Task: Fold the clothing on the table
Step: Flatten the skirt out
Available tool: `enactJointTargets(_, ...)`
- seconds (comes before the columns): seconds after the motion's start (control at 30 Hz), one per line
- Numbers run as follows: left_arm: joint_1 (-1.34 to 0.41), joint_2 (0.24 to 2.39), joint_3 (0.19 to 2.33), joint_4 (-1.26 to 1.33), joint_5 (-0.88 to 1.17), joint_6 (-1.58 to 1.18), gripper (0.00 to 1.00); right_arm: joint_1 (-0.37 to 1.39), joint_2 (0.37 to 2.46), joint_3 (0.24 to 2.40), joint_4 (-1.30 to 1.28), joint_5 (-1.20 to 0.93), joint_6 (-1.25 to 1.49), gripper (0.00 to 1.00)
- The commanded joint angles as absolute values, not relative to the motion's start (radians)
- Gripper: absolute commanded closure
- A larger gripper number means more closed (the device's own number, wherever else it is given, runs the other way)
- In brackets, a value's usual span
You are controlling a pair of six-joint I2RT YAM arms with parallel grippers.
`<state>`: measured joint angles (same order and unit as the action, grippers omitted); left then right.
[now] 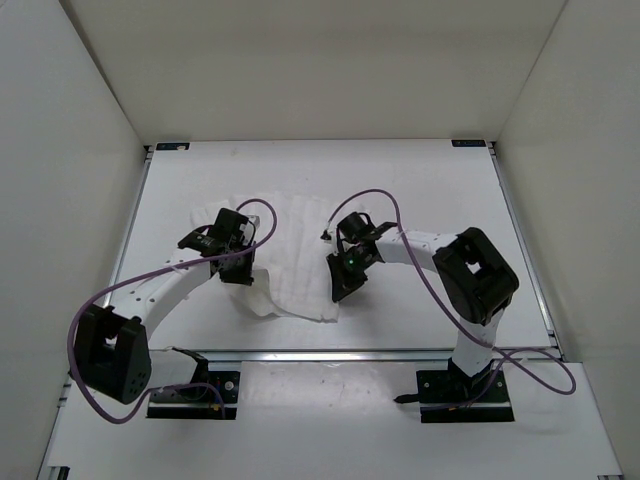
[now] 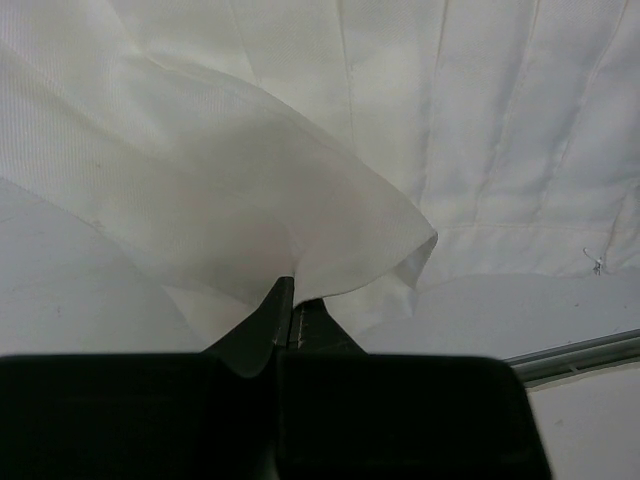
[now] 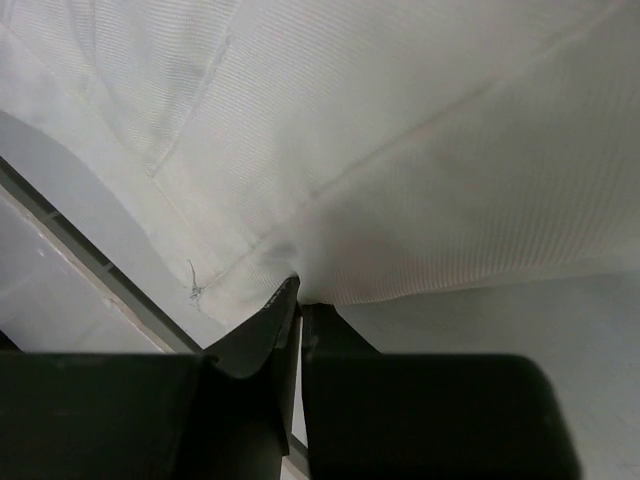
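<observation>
While both arms bend inward over the white table [image 1: 430, 180], each claw pinches an edge of the cloth [image 1: 295, 275] lying at the table's middle.

White and wrinkled, the cloth spreads between the arms, its near edge close to a silver rail [image 1: 350, 355]. The left claw [image 2: 293, 290] is clenched on a flap at the cloth's left side, which rises off the table and curls over the black tips. The right claw [image 3: 298, 292] is clenched on the hem near the right corner, and the fabric puckers where the tips meet. Two grips set apart likely let both arms lift evenly and carry the edge across for a straight fold. The cloth is thin, so a shallow pinch could slip.
</observation>
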<state>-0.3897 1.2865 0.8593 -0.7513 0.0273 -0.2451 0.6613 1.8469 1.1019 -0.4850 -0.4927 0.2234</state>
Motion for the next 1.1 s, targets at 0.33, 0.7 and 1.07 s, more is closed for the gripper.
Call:
enactJointTargets(0.33,-0.399,1.411,1.000,-0.698,0.067,-0.218,1.00,0.402,1.712,1.014,-0.347,-0.454,0.273,1.00)
enactJointTargets(0.7,-0.474,1.471,1.066,-0.721,0.204,-0.163,0.98,0.206,1.626,0.974,-0.341,-0.446,0.244,1.00)
enactJointTargets(1.07,-0.538,1.365,0.839,-0.724,0.268,-0.167,0.94,0.192,1.552,0.867,-0.336,-0.471,0.253,1.00)
